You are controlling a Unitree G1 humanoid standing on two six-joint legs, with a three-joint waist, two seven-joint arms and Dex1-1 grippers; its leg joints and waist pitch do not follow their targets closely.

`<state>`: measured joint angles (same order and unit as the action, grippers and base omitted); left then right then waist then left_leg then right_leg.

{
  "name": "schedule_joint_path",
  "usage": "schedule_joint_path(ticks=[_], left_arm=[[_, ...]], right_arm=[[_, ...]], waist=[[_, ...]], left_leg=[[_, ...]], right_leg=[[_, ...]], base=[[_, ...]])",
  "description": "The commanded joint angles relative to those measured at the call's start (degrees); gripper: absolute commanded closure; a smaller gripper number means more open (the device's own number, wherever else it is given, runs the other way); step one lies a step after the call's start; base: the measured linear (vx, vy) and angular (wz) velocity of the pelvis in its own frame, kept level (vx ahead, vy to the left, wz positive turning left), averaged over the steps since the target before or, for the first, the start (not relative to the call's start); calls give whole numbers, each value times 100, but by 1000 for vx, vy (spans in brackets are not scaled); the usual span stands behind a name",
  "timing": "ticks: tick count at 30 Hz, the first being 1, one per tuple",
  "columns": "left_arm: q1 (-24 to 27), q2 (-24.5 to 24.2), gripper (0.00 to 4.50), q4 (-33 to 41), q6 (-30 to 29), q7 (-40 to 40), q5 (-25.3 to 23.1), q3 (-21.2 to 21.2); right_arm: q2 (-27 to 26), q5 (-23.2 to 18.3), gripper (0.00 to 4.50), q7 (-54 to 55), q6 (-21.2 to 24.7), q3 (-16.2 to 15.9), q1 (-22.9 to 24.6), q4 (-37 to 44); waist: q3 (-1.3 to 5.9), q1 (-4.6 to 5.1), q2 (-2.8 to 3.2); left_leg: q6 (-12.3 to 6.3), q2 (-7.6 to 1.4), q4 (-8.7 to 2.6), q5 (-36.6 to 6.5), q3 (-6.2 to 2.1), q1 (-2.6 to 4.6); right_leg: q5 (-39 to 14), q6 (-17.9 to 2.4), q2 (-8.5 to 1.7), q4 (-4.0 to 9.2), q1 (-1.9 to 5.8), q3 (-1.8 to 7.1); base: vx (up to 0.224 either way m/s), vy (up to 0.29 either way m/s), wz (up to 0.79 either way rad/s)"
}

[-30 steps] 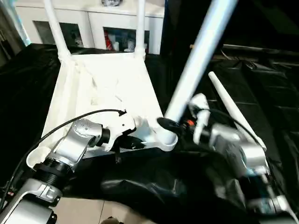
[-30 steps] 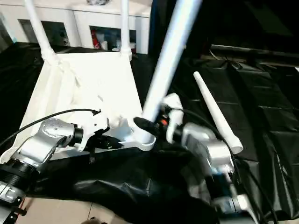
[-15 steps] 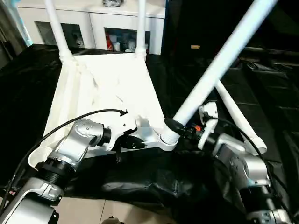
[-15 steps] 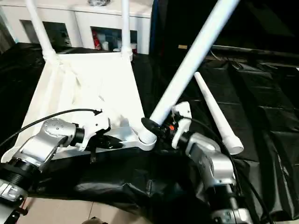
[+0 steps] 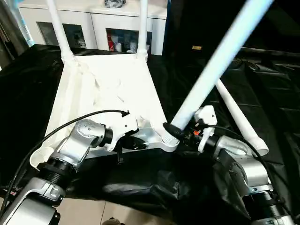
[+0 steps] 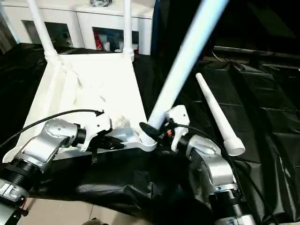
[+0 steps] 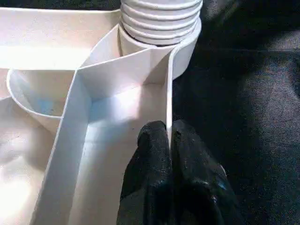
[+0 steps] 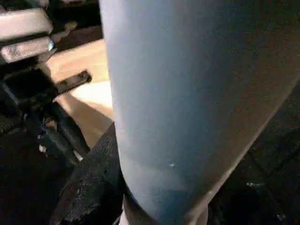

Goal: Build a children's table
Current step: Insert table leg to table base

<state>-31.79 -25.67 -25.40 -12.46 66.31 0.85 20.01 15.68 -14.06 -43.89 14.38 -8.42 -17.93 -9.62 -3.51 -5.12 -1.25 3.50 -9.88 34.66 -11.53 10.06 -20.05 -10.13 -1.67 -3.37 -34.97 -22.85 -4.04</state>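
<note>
We see the white plastic rectangular table top (image 5: 105, 89) lying ribbed underside up on the black plastic sheet (image 5: 262, 84) in the centre left of the head views, two white tubular legs (image 5: 56, 23) rising from its far corners. At its near right corner socket (image 5: 169, 140) a third long white tapered leg (image 5: 220, 56) leans toward the upper right of the frame, its ridged base in the socket. From the left wrist we see what the head views hide: the left gripper (image 7: 169, 140) has its two black fingers pressed together on the thin edge wall of the top, right beside the socket and the leg's ringed end (image 7: 161, 21). The right wrist view shows the leg's shaft close up with one black finger (image 8: 89, 187) against it, so the right gripper (image 5: 174, 131) grips the leg low down. Against half a second ago the leg stands steeper, less tipped to the right. A fourth white tapered leg (image 6: 218, 119) lies loose on the sheet at the right. Both silver forearms reach inward from the lower corners, the left bent at the wrist. A white cabinet with glass doors (image 5: 93, 28) stands behind.
</note>
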Motion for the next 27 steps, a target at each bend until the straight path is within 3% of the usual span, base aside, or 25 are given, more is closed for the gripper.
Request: schedule_joint_path(ticks=[1,2,4,7,8,10,15,21,27], left_arm=[[-121,-60,450,-28,15,-96,-111,-43],[-109,-63,450,-16,16,-80,-114,-30],[-85,-69,450,6,23,-54,-118,-6],[-70,-74,450,34,25,-34,-120,12],[-66,-73,450,40,25,-26,-117,16],[-63,-75,450,52,48,26,-107,37],[-90,-101,450,107,169,234,-81,103],[-138,-137,450,239,276,464,-28,140],[-93,-181,450,437,354,727,133,110]], right_arm=[[136,276,262,-131,308,-270,192,-243],[149,300,262,-176,352,-353,166,-243],[174,354,262,-315,426,-546,73,-300],[118,323,262,-483,453,-637,-42,-518],[87,348,262,-539,345,-657,-101,-678],[12,362,262,-657,154,-646,-265,-1136],[-37,240,262,-1110,-185,-567,-511,-1744],[106,192,262,-1780,-398,-657,-658,-1823],[219,118,262,-2266,-485,-717,-680,-1732]], waist=[[353,28,71],[359,34,3],[352,26,49],[352,47,45],[352,57,-60],[343,60,23],[346,94,-6],[389,110,-32],[402,26,-32]], left_leg=[[1,-344,-484,-1310,-139,33],[-20,-347,-482,-1274,-132,29],[-24,-351,-487,-1254,-141,34],[-20,-347,-481,-1328,-139,38],[-44,-348,-480,-1297,-126,27],[-28,-353,-484,-1394,-141,48],[55,-359,-501,-1670,-160,67],[-49,-365,-487,-1343,-144,43],[-159,-371,-469,-1073,-116,49]], right_leg=[[-1807,-977,-545,482,273,355],[-1796,-963,-545,485,279,354],[-1830,-957,-550,480,267,354],[-1882,-977,-553,487,264,355],[-1909,-954,-551,497,269,355],[-2096,-970,-566,509,232,349],[-2263,-928,-564,531,233,341],[-1575,-1128,-553,454,269,352],[-1115,-1287,-549,407,284,347]], base=[[0,0,0],[0,0,0],[0,0,0],[0,0,0],[0,0,0],[0,0,0],[0,0,0],[0,0,0],[0,0,0]])
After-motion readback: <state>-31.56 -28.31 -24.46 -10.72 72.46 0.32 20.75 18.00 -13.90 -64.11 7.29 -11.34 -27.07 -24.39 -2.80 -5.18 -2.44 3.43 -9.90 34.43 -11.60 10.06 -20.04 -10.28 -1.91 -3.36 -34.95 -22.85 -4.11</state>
